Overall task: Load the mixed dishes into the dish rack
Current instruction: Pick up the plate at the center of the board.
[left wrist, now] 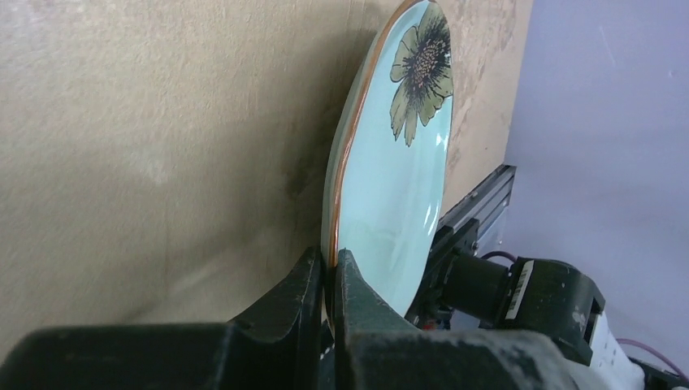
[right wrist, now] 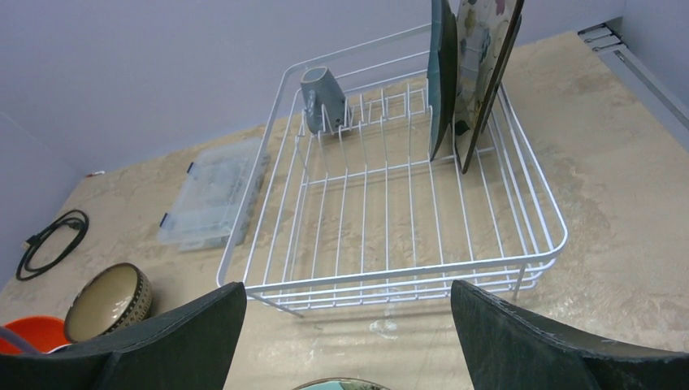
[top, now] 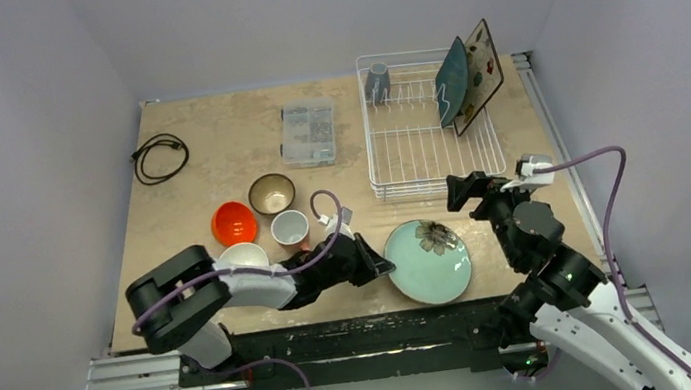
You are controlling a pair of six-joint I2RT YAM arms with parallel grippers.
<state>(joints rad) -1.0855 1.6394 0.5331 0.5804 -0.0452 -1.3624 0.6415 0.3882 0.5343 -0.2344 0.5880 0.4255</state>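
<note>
The white wire dish rack holds a grey-blue mug, a square dark teal plate and a square cream floral plate (all at its far end). Just in front of the rack, the left gripper has its jaws pinched on the rim of the round pale green plate, and the right gripper is spread wide and empty. The orange bowl, brown bowl, white bowl and pale mug wait left of the rack.
</note>
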